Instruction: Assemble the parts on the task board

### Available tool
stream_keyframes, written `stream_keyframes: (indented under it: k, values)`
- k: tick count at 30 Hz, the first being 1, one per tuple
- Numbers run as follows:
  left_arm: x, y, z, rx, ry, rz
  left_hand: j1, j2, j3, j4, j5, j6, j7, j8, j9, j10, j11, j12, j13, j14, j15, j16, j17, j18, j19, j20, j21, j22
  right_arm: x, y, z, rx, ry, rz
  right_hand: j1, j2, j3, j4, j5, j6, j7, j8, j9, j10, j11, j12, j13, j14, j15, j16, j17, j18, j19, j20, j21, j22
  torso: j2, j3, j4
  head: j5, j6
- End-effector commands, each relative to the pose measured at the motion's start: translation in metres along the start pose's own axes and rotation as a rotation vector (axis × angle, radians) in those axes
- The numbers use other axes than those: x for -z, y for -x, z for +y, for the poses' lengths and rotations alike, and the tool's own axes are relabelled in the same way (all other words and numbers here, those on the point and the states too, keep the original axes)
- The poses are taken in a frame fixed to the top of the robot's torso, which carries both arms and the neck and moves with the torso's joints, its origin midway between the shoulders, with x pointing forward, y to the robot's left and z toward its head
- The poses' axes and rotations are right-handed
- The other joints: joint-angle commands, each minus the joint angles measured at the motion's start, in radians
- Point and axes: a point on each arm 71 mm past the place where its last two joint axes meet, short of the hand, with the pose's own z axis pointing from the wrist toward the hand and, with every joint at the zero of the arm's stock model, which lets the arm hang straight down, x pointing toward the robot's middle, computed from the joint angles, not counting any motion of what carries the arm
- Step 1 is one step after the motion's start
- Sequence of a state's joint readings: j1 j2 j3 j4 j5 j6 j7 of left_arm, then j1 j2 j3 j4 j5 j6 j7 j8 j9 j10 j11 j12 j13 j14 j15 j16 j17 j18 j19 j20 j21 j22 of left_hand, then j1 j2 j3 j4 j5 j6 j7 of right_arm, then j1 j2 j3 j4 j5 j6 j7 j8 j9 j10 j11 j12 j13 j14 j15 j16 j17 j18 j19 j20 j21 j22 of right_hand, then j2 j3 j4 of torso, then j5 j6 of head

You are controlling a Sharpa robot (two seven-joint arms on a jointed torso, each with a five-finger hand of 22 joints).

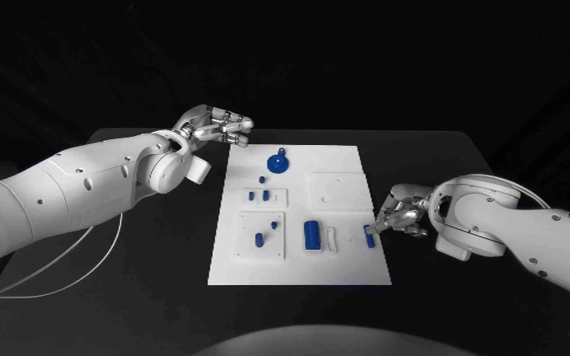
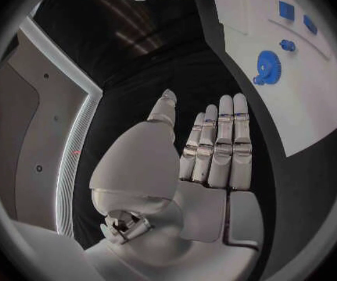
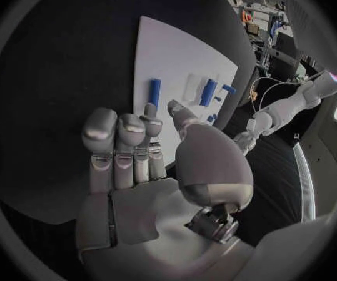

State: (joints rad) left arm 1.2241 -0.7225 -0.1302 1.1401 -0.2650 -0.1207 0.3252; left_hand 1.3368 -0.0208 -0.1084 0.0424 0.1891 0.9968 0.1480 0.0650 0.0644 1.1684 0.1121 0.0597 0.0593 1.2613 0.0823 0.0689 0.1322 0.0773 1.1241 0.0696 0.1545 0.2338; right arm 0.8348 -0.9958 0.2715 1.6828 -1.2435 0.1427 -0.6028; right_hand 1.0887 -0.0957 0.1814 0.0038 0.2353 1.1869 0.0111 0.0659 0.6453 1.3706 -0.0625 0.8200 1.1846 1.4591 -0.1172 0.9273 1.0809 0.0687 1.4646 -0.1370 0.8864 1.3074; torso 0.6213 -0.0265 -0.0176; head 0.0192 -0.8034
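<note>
The white task board [image 1: 338,158] lies mid-table. On it are a blue gear [image 1: 277,163], two small blue pieces [image 1: 252,195], a blue cylinder [image 1: 312,235] and a short blue bar [image 1: 370,239] near its right edge. My left hand [image 1: 220,128] hovers off the board's far left corner with fingers apart, holding nothing. The left wrist view shows this hand [image 2: 207,150] flat and straight, with the gear [image 2: 267,67] beyond it. My right hand [image 1: 402,214] is at the board's right edge beside the bar. In the right wrist view its fingers [image 3: 121,143] are curled and hold nothing, and the bar [image 3: 155,92] lies just past them.
A white cable [image 1: 72,261] loops on the black table under my left arm. Raised white blocks [image 1: 341,189] stand on the board. More small blue pieces [image 1: 260,239] sit on the near left block. An empty white holder [image 1: 334,239] lies next to the cylinder.
</note>
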Motion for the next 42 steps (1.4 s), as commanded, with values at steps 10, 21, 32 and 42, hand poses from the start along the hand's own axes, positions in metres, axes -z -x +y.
stream_keyframes:
  k: [10, 21, 32, 42]
  values:
    - [0.000, -0.001, 0.000, 0.012, -0.004, 0.004, -0.008, 0.004, -0.001, -0.003, 0.001, 0.003, -0.001, 0.000, 0.001, 0.003, 0.002, 0.004, 0.001, 0.005, 0.002, -0.002, 0.001, -0.010, 0.002, -0.002, 0.004, -0.002, -0.006, -0.017, 0.001, 0.098, -0.042, 0.025, -0.021, -0.020, 0.008, 0.048, -0.019, 0.006, 0.000, -0.001, 0.062, 0.008, 0.001, 0.000, 0.002, 0.003, 0.003, 0.005, 0.004, -0.005, 0.064, 0.002, 0.004, 0.099, 0.001, -0.0017, -0.0003, 0.005, -0.012]
    - [0.001, -0.001, 0.001, 0.016, 0.005, 0.016, -0.011, 0.003, 0.000, 0.000, 0.000, 0.001, 0.000, 0.000, 0.001, 0.001, 0.002, 0.003, 0.001, 0.003, 0.003, -0.002, 0.001, -0.010, 0.001, -0.001, 0.005, -0.003, -0.013, -0.021, 0.004, 0.139, -0.054, -0.029, -0.026, -0.023, 0.120, 0.042, -0.093, 0.004, -0.003, -0.002, 0.067, 0.009, 0.002, 0.001, 0.004, 0.004, 0.000, 0.005, 0.004, -0.005, 0.064, 0.000, 0.006, 0.099, 0.001, -0.0004, 0.0003, 0.009, -0.013]
    - [0.001, -0.002, 0.001, 0.021, 0.014, 0.032, -0.014, 0.003, 0.002, 0.004, -0.001, -0.003, 0.001, 0.000, 0.001, -0.001, 0.003, 0.004, 0.001, 0.002, 0.003, -0.001, 0.001, -0.010, 0.000, -0.001, 0.005, -0.005, -0.022, -0.029, 0.005, 0.164, -0.072, -0.023, -0.094, 0.030, 0.303, -0.094, -0.046, -0.014, -0.005, -0.001, 0.082, 0.002, -0.003, -0.007, 0.003, 0.003, 0.000, -0.002, 0.000, -0.006, 0.064, -0.001, 0.004, 0.096, 0.001, -0.0006, -0.0006, 0.010, -0.016]
    - [0.001, -0.004, 0.002, 0.024, 0.023, 0.044, -0.012, 0.003, 0.003, 0.006, -0.002, -0.007, 0.002, 0.000, 0.001, -0.005, 0.004, 0.004, 0.001, 0.002, 0.004, -0.001, 0.001, -0.009, -0.001, 0.000, 0.005, -0.007, -0.025, -0.037, 0.009, 0.157, -0.064, -0.005, -0.071, 0.021, 0.334, -0.196, 0.237, -0.026, 0.004, 0.002, 0.116, -0.011, -0.002, -0.021, -0.003, 0.000, 0.000, -0.007, -0.001, -0.004, 0.063, -0.001, -0.002, 0.096, 0.001, 0.0004, -0.0009, 0.011, -0.018]
